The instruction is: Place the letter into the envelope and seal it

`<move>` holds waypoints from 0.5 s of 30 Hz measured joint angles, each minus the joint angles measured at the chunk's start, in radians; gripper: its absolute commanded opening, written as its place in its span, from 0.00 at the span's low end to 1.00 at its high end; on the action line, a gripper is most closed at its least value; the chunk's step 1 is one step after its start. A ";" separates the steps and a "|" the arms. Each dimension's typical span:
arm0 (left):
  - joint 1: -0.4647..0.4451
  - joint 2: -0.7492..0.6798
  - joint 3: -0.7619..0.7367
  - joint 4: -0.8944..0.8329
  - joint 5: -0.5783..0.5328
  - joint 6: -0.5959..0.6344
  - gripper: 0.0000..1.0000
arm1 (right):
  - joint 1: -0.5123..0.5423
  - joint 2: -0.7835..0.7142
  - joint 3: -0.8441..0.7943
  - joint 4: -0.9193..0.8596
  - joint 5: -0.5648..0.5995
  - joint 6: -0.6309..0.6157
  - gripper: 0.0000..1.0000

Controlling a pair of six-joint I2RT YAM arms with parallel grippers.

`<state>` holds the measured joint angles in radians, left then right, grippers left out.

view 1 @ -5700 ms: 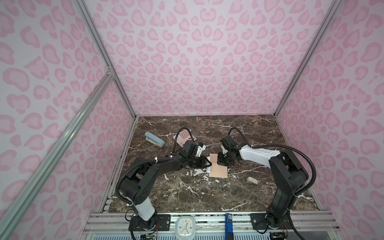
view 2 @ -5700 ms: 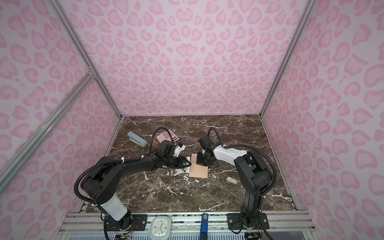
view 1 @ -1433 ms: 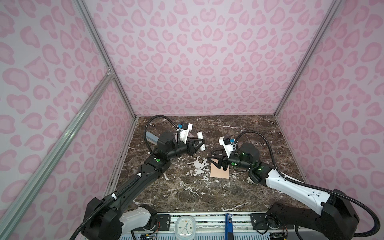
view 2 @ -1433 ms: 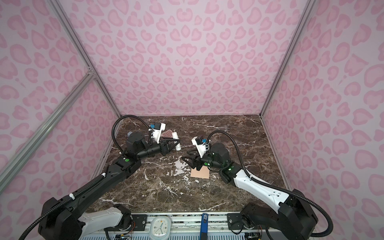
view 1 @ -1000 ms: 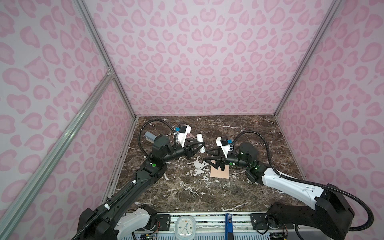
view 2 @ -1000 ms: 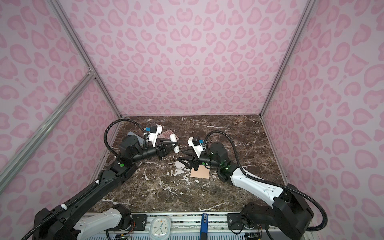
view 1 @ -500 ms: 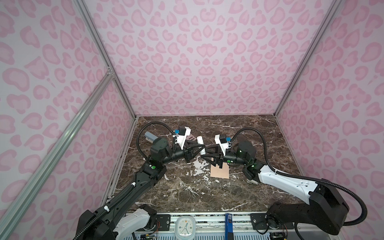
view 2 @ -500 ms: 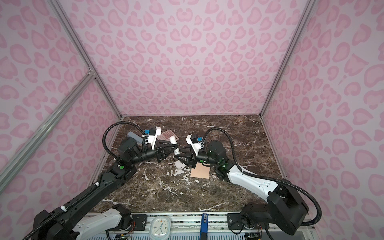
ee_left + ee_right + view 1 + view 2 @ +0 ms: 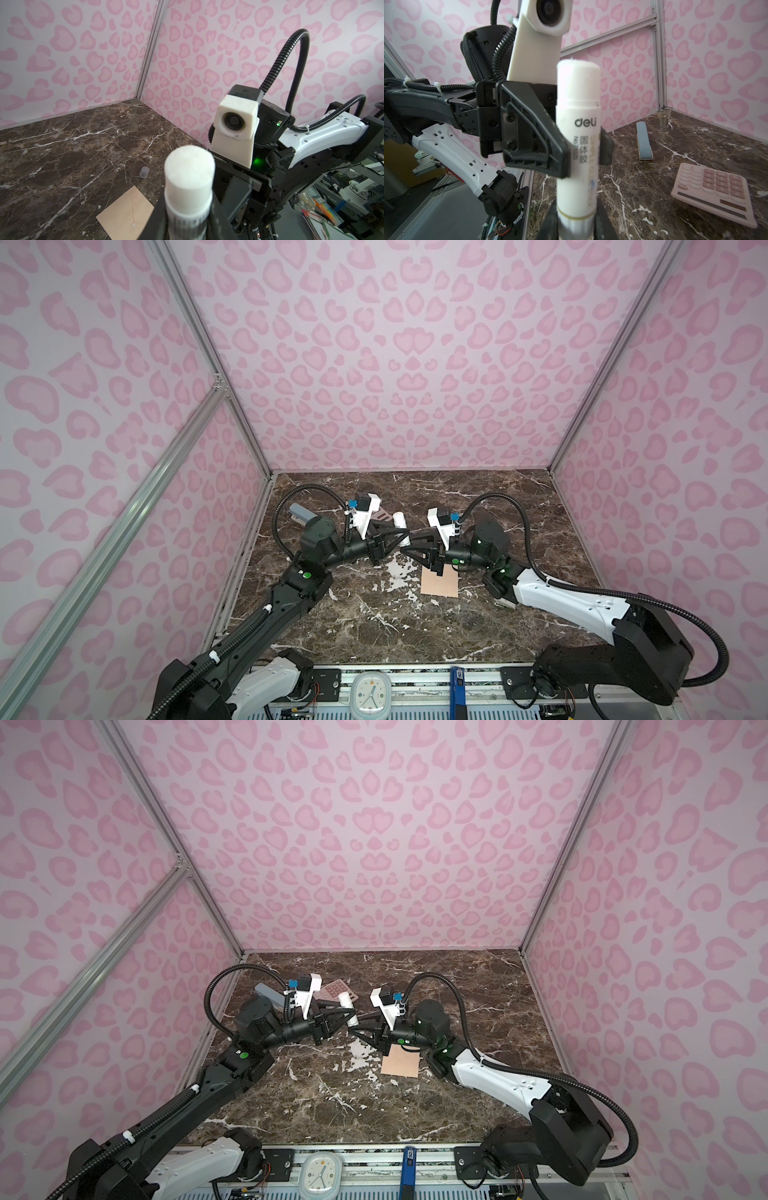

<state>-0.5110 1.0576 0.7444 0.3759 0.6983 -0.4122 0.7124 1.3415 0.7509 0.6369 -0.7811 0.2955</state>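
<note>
The peach-tan envelope (image 9: 439,584) (image 9: 400,1065) lies flat on the marble, flap side up with its seams showing in the left wrist view (image 9: 126,214). The letter is out of view. Above the table, just left of the envelope, both grippers meet on a white glue stick (image 9: 400,520) (image 9: 345,1002) with its glue tip bared (image 9: 189,166). My left gripper (image 9: 399,540) (image 9: 189,224) is shut on the stick's middle, and its fingers (image 9: 562,158) show in the right wrist view. My right gripper (image 9: 410,551) (image 9: 576,224) is part open around the stick's base.
A pink calculator (image 9: 712,187) (image 9: 336,990) and a grey-blue bar (image 9: 643,143) (image 9: 303,512) lie at the back left behind the left arm. A small clear cap (image 9: 144,172) sits on the marble right of the envelope. Pink walls close three sides.
The right gripper has moved left and up to the left gripper and is part open around the base of the glue stick. The left gripper has kept its hold, lifted the stick and turned it.
</note>
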 measured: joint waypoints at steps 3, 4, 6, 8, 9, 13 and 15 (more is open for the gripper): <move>-0.002 0.002 0.000 0.009 -0.004 0.000 0.05 | 0.002 0.000 0.005 -0.003 0.006 0.000 0.29; -0.002 0.003 0.000 0.014 -0.003 -0.001 0.05 | 0.003 0.000 0.006 -0.003 0.007 0.000 0.29; -0.003 0.006 -0.001 0.014 -0.005 -0.005 0.05 | 0.004 0.000 0.006 -0.006 0.013 0.000 0.28; -0.004 0.006 -0.002 0.015 -0.008 -0.005 0.05 | 0.004 0.000 0.006 -0.008 0.014 0.000 0.27; -0.005 0.006 -0.002 0.016 -0.011 -0.004 0.05 | 0.005 0.000 0.006 -0.010 0.017 -0.001 0.26; -0.006 0.006 -0.003 0.020 -0.023 -0.004 0.05 | 0.010 -0.002 0.016 -0.032 0.032 -0.011 0.23; -0.007 0.006 -0.003 0.021 -0.026 -0.003 0.04 | 0.017 -0.009 0.018 -0.045 0.051 -0.022 0.22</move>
<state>-0.5182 1.0637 0.7410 0.3973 0.6720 -0.4156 0.7292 1.3327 0.7685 0.5915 -0.7296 0.2733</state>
